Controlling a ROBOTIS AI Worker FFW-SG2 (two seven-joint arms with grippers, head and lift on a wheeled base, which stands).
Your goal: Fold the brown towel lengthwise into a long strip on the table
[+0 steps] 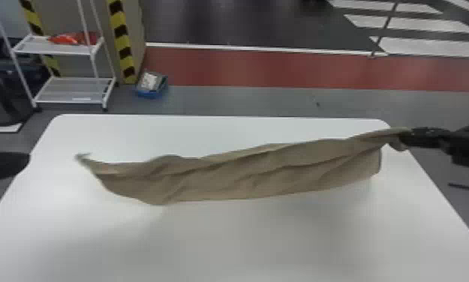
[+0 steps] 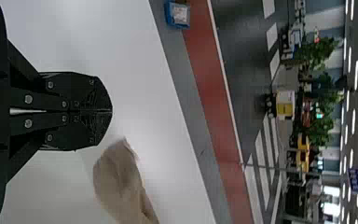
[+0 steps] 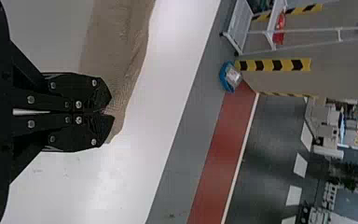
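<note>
Left tool [image 1: 24, 160] closed, per left wrist view | right tool [image 1: 406, 138] pinching brown towel [image 1: 244, 174]

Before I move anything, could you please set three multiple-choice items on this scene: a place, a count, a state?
1. Where is the small blue container?
A) on a shelf B) in a gripper C) on the grey floor
2. How many grippers hold the brown cloth towel?
A) none B) one C) two
3. The black left gripper is:
A) shut, empty B) wide open C) shut on cloth

1 C: it sits beyond the table.
2 B: only the right gripper pinches it.
3 A: its fingertips meet, nothing between.
</note>
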